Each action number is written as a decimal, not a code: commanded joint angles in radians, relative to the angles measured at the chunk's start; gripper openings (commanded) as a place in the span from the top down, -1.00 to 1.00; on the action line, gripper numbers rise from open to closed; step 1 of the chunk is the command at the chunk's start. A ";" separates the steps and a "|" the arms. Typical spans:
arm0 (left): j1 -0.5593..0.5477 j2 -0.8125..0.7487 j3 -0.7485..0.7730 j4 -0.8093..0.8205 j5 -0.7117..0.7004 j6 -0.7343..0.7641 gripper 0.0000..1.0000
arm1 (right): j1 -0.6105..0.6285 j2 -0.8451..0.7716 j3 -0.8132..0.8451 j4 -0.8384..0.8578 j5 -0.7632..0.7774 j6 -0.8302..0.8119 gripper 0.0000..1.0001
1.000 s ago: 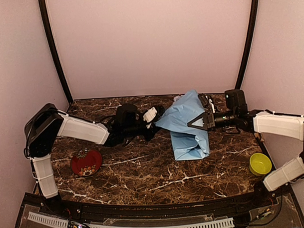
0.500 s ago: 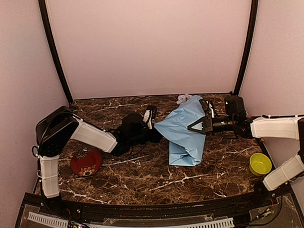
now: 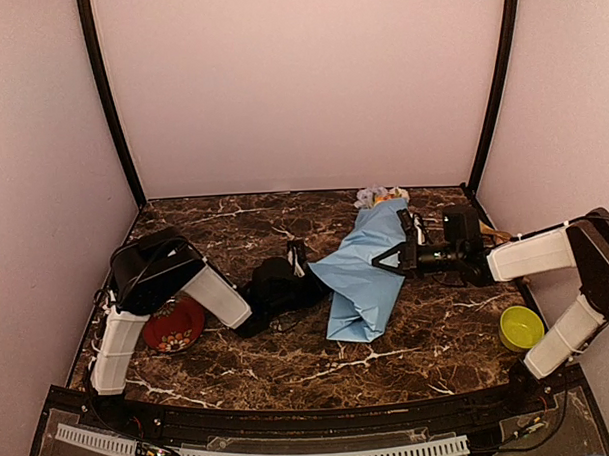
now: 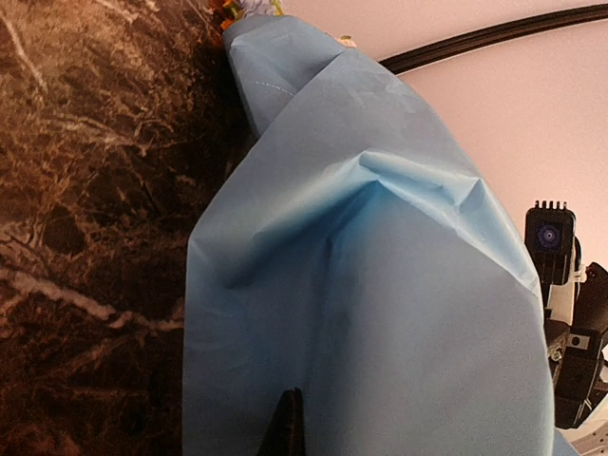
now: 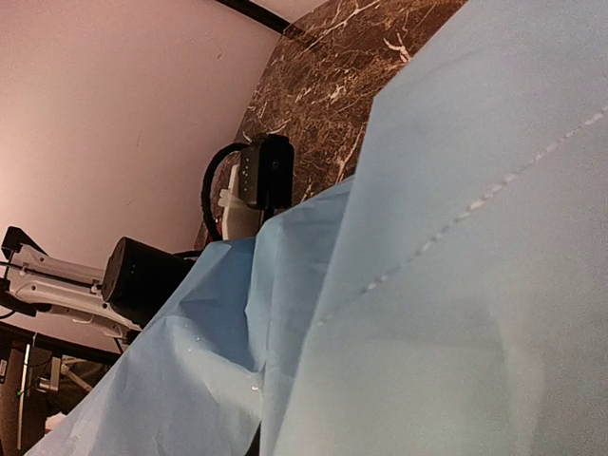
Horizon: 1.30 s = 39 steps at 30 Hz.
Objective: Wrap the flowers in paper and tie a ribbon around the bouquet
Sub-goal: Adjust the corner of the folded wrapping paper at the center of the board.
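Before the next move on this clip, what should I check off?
1. Flowers inside paper: ok, heads poke out the far end.
2. Left tool shut at the paper's edge: ok.
3. Right tool gripping paper: ok, jaws shut on its edge.
4. Wrap tight: not ok, folds loose.
5. Ribbon located: cannot tell.

Most of the flowers (image 3: 380, 196) out of sight inside the paper (image 3: 361, 274).
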 commanded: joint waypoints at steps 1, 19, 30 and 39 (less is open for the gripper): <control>-0.013 0.047 0.037 0.099 0.011 -0.144 1.00 | -0.003 0.028 -0.002 0.150 0.060 0.036 1.00; -0.028 0.195 0.057 0.321 -0.027 -0.332 0.86 | 0.038 0.233 0.055 0.023 0.254 0.113 0.79; -0.003 0.197 0.011 0.219 0.012 -0.329 0.79 | 0.038 0.188 0.078 -0.106 0.211 0.121 0.23; 0.002 0.202 -0.014 0.123 0.030 -0.333 0.76 | 0.088 0.171 -0.028 -0.053 0.194 0.228 -0.16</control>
